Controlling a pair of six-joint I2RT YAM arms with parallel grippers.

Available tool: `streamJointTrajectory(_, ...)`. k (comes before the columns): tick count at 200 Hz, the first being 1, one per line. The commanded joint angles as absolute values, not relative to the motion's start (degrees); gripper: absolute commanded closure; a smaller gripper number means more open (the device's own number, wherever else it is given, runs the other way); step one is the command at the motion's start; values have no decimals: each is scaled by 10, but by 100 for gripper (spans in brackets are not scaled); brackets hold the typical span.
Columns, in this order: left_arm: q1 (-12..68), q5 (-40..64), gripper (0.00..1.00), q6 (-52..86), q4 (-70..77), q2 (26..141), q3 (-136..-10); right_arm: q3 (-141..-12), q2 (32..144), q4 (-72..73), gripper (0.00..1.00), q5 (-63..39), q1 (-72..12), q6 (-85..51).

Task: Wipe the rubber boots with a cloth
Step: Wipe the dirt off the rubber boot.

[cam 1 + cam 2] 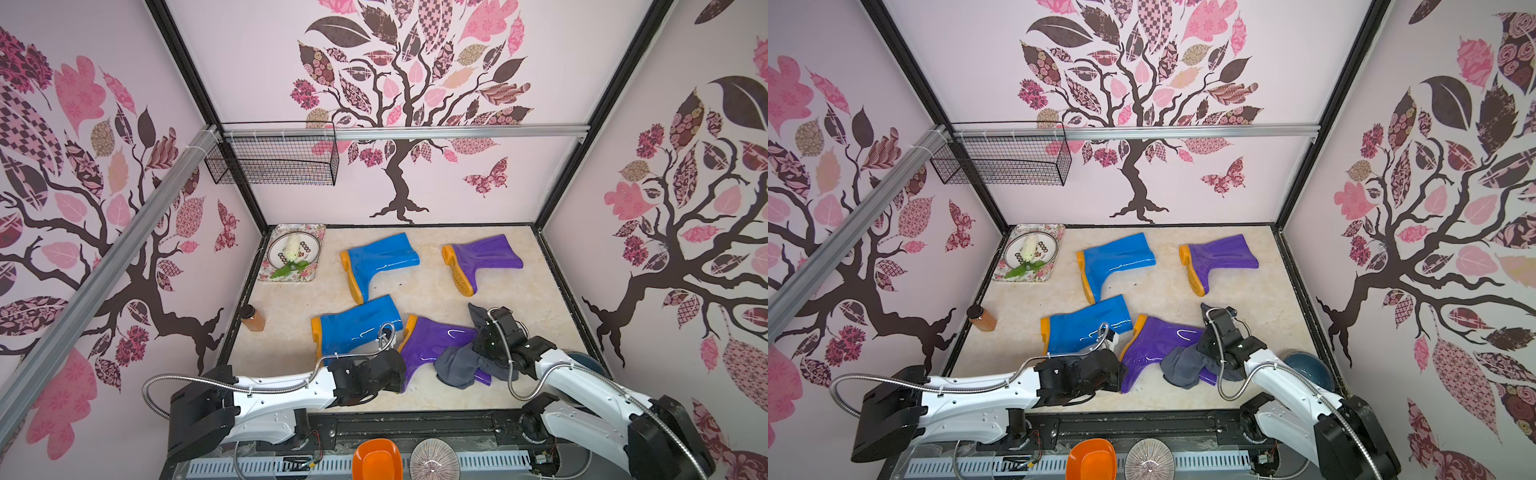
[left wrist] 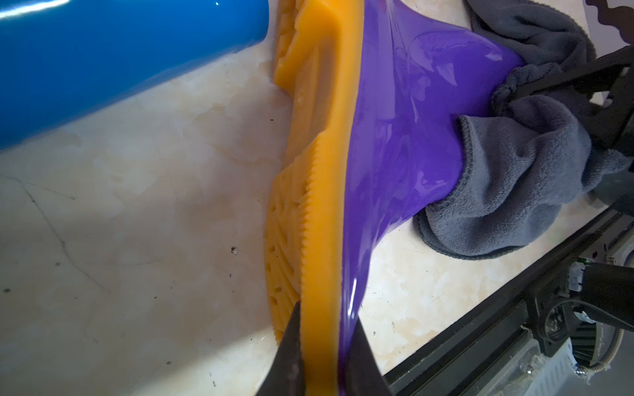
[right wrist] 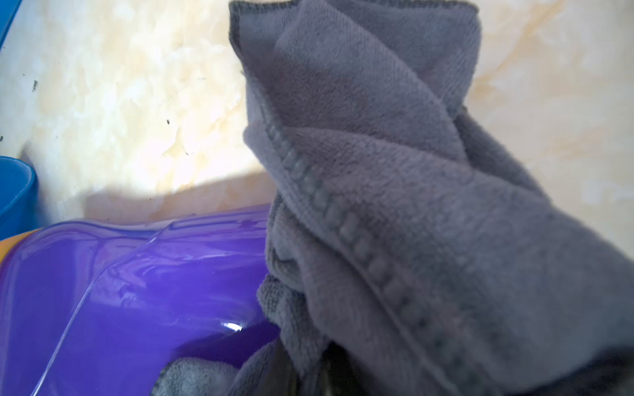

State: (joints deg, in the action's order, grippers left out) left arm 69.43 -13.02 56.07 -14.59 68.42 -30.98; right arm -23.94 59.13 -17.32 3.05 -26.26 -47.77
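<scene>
Four boots lay on their sides on the table (image 1: 536, 299). The far blue boot (image 1: 380, 259) and the far purple boot (image 1: 486, 257) were near the back wall, well apart from each other and with no arm touching them. The near blue boot (image 1: 357, 324) lay just beside the near purple boot (image 1: 432, 343), with its shaft end close to the purple boot's heel. The left wrist view showed the left gripper (image 2: 327, 360) closed on the toe of the near purple boot. One finger (image 2: 288, 360) pressed on the orange sole and the other on the purple upper. The cloth (image 1: 457, 368) was bunched over the shaft of this same boot and covered its top end, and a part of it rested on the table. The right gripper (image 1: 490, 322) was closed and held the cloth. Its fingers were hidden by the fabric, and one corner of the cloth stood out beyond it. In the right wrist view the cloth (image 3: 411, 205) filled most of the picture, and it touched the purple boot (image 3: 137, 291). A tray (image 1: 316, 232) with a plate (image 1: 274, 249) and a white flower (image 1: 292, 247) stood in the far left corner. A bottle (image 1: 253, 319) stood at the left edge of the table, and a wire basket (image 1: 274, 162) hung on the back wall. A blue bowl (image 1: 1308, 365) showed behind the right arm.
</scene>
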Motion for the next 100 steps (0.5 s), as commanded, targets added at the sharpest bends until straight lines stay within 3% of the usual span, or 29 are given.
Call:
streamJointTrajectory(1, 689, -154, 100, 570, -162, 695, -280, -241, 643, -72, 100, -73, -261, -469)
streamJointTrajectory(13, 689, -151, 100, 570, -161, 697, -280, -285, 687, -32, 100, -126, -290, -471)
streamJointTrajectory(43, 688, -151, 100, 569, -168, 703, -286, -423, 758, -36, 100, -117, -404, -449)
streamJointTrajectory(59, 688, -151, 100, 570, -171, 703, -287, -406, 772, 2, 100, -129, -401, -489)
streamJointTrajectory(78, 689, -152, 100, 574, -174, 698, -285, -371, 775, -39, 100, -73, -379, -504)
streamJointTrajectory(100, 689, -152, 100, 577, -165, 696, -279, -277, 741, -38, 100, -92, -301, -528)
